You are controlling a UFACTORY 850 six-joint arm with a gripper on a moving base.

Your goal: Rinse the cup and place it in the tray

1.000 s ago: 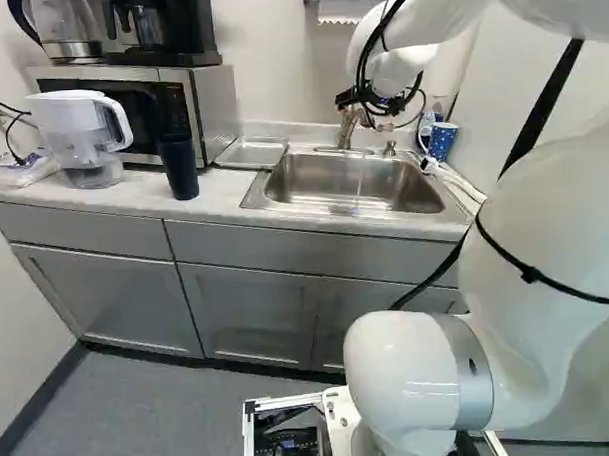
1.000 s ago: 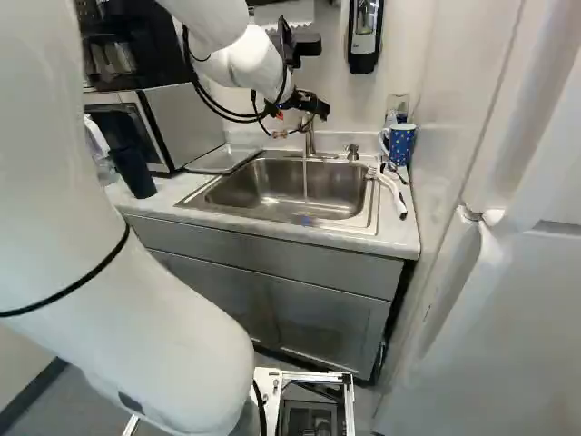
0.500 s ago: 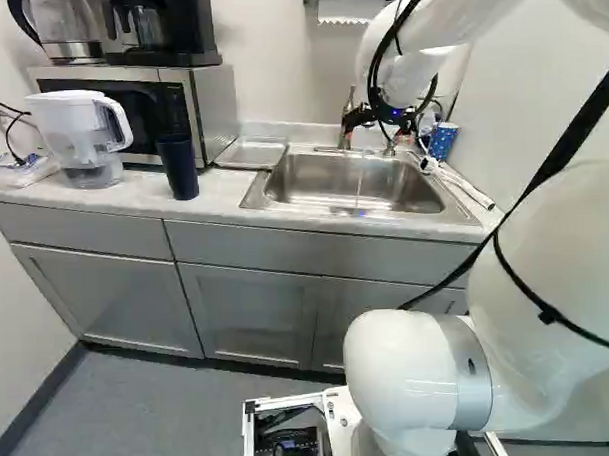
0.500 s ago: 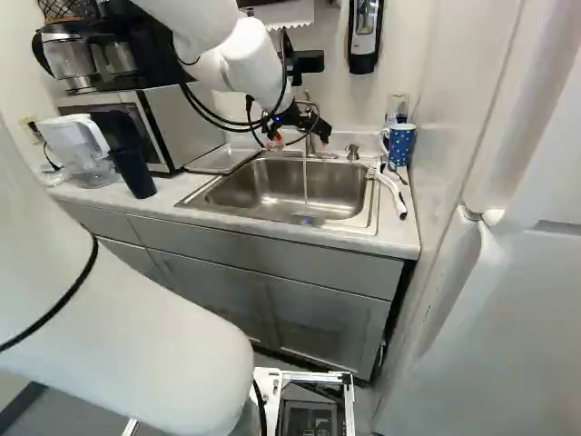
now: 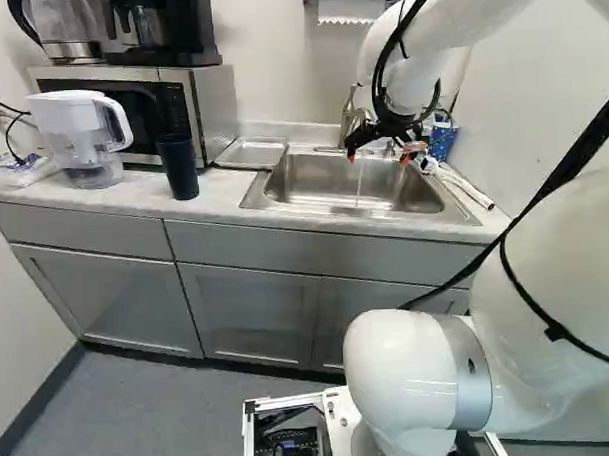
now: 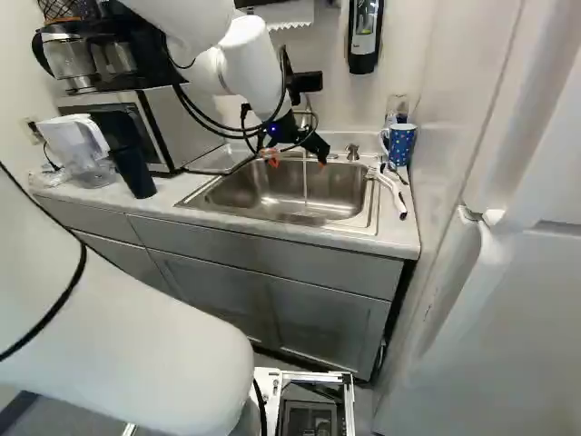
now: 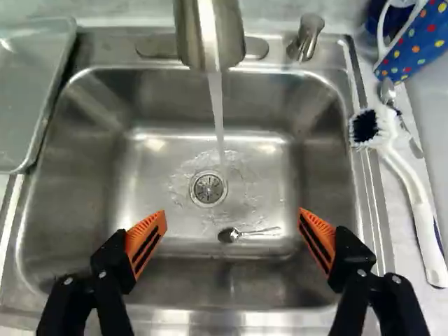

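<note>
The hand (image 6: 298, 159) is wide apart, fingers spread and released, hanging over the sink (image 7: 77, 161). Just ahead of it the faucet (image 7: 189, 35) is on, water (image 7: 218, 115) coming down near the drain (image 7: 208, 189) (a spoon (image 7: 228, 235) is lying in the basin too, lol). On the worktop (image 5: 218, 193), a brush (image 7: 413, 182) lies along the sink's right edge, and the spotted mug (image 6: 400, 145) stands in the back right corner. The tray (image 7: 28, 77) is at the sink's left edge, and left of that there's a dark cup (image 5: 178, 167) upright in front of the microwave (image 5: 212, 106). Can't tell which cup is the one.
</note>
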